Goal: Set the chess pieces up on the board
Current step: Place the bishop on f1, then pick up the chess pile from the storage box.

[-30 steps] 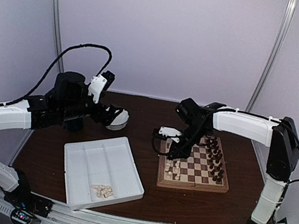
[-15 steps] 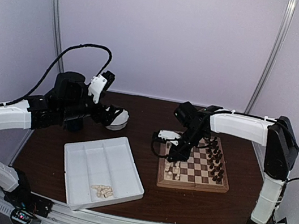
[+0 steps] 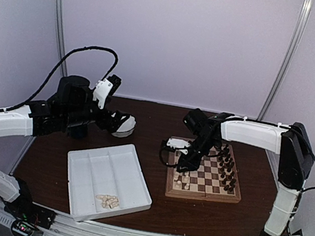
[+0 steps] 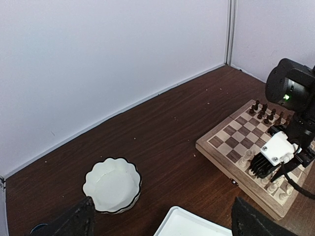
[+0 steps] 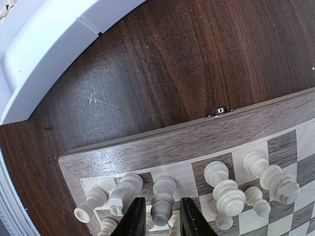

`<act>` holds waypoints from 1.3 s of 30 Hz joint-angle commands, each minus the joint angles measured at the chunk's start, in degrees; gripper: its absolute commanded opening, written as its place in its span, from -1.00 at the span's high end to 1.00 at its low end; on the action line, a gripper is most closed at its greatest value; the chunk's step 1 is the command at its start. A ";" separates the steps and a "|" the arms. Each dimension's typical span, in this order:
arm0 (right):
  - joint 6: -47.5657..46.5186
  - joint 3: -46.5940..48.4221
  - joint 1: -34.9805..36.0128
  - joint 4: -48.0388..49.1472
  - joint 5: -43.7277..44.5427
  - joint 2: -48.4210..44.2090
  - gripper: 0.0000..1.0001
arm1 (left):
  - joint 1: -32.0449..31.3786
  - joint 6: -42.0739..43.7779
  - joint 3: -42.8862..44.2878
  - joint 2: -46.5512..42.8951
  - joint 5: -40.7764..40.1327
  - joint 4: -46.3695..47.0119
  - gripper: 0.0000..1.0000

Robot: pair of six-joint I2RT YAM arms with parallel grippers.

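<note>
A dark wooden table [image 3: 163, 119] is stretching between pale walls. Over its left part the left gripper [image 4: 162, 211] is hanging with its fingers spread wide and nothing between them, and a white scalloped dish [image 4: 112, 185] is sitting just ahead of those open jaws. Nearer the arm bases, well apart from both pairs of jaws, a white tray [image 3: 85, 169] is holding a small heap of loose cream pieces [image 3: 108, 201], so by my reading plenty of the job is waiting. Further right, the right gripper [image 5: 161, 214] is poised low over the left edge of the board [image 5: 162, 142]. Its jaws are narrowed around one standing cream piece [image 5: 164, 189]. Thin slivers are showing on either side of it, so I cannot tell whether the fingers are pinching it or merely flanking it. Neighbouring cream pieces [image 5: 125, 191] are crowding just beside the jaws on both sides, and that is where the risk is lying. Widening the jaws here could be knocking a neighbour over, and lifting or sliding sideways with a loose hold could be tipping the piece between them or dragging it off its square. Any tilt in the wrist could be toppling the whole tight row. Beyond the jaws, the dark pieces [image 3: 227, 169] are standing in rows on the board's right side, well apart from the fingers and looking safe.
</note>
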 commanded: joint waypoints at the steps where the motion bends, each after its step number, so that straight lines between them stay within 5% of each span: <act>1: 0.47 0.28 0.34 -0.20 1.30 -1.52 0.43 | 0.16 0.95 0.00 -0.42 0.55 1.98 -0.92; 4: 0.59 1.59 0.26 -1.75 2.13 -3.69 0.39 | 0.15 1.25 0.81 0.32 -1.09 -0.37 -0.90; 7: 0.25 2.04 -0.05 -3.15 3.31 -7.56 0.36 | 0.07 0.13 4.37 1.99 -1.77 -8.72 -0.66; 8: 0.04 1.57 -0.86 -4.20 3.79 -11.33 0.32 | 0.07 -2.67 11.30 3.58 2.72 -22.36 -0.42; 9: -0.06 1.00 -1.24 -4.30 3.83 -12.73 0.31 | 0.11 -3.35 12.33 3.65 5.27 -26.40 -0.40; 17: 1.93 -7.95 -5.01 3.66 0.13 -22.56 0.20 | -0.35 -9.88 12.39 2.31 17.62 -48.69 -0.12; 26: 1.01 -11.23 -5.46 5.13 -1.62 -26.50 0.18 | -3.98 -10.94 2.68 10.02 21.75 -47.28 0.09; 39: 0.86 -13.08 -7.07 5.99 -3.71 -27.43 0.16 | -11.42 -3.78 0.82 23.23 18.98 -38.96 0.03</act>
